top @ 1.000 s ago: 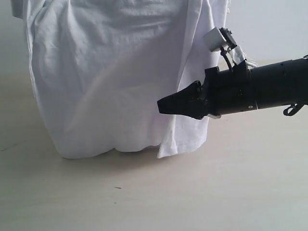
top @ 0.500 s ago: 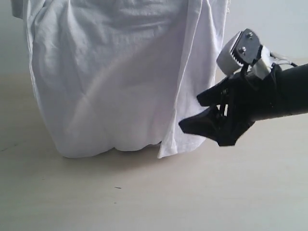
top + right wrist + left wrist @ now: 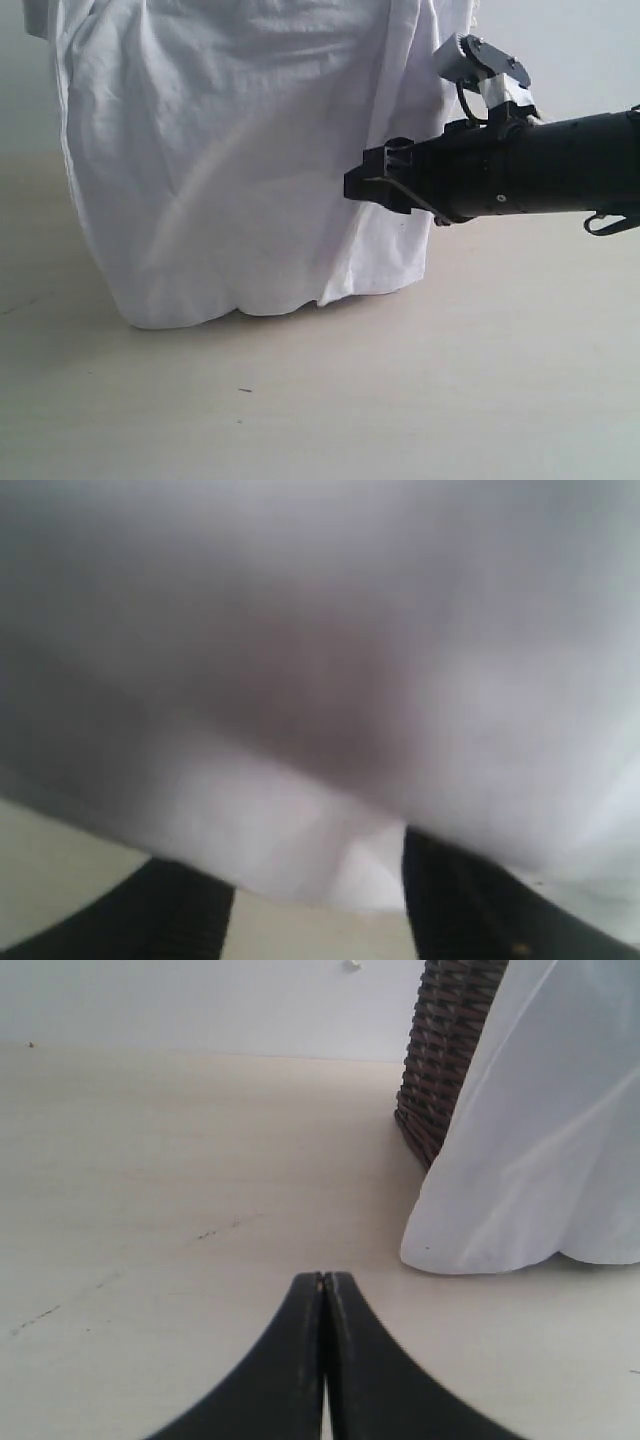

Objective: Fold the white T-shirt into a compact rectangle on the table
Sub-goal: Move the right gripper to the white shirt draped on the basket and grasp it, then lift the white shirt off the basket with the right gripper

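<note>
The white shirt (image 3: 230,170) hangs down in front of a brown basket (image 3: 445,1050), and its bottom edge rests on the table (image 3: 420,400). The black right arm (image 3: 530,180) reaches in from the side, and the right jaws press into the shirt's hanging side edge. They stand apart with cloth between them, not squeezed tight. The left jaws are shut tight, hold nothing, and sit well above the table near the shirt
</note>
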`<move>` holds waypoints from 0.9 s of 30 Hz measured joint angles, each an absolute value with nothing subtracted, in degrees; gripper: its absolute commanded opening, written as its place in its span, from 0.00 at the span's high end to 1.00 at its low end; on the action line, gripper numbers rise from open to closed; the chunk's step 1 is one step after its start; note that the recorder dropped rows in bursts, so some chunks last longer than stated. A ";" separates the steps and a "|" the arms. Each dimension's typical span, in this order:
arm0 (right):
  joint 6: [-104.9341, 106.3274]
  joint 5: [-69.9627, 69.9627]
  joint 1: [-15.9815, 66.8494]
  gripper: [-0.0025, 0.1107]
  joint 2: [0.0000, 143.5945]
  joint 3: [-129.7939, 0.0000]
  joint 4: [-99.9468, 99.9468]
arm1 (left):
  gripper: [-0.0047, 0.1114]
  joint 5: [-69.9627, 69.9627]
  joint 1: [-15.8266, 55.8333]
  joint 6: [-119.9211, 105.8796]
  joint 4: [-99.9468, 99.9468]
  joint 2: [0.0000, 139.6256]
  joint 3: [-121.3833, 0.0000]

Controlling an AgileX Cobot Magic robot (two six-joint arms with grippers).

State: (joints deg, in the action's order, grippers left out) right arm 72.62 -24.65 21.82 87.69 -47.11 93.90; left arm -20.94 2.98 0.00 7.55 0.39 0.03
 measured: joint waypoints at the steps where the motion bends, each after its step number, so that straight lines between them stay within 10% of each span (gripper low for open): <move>1: 72.40 -23.92 21.86 0.80 87.84 -47.40 94.04 | 0.96 -20.94 2.98 0.00 7.55 0.39 0.03; 4: 71.98 -22.96 21.95 0.98 88.08 -47.53 93.08 | 0.96 -20.94 2.98 0.00 7.55 0.39 0.03; 27: 85.90 -47.17 20.79 0.98 71.75 -55.58 92.86 | 0.96 -20.94 2.98 0.00 7.55 0.39 0.03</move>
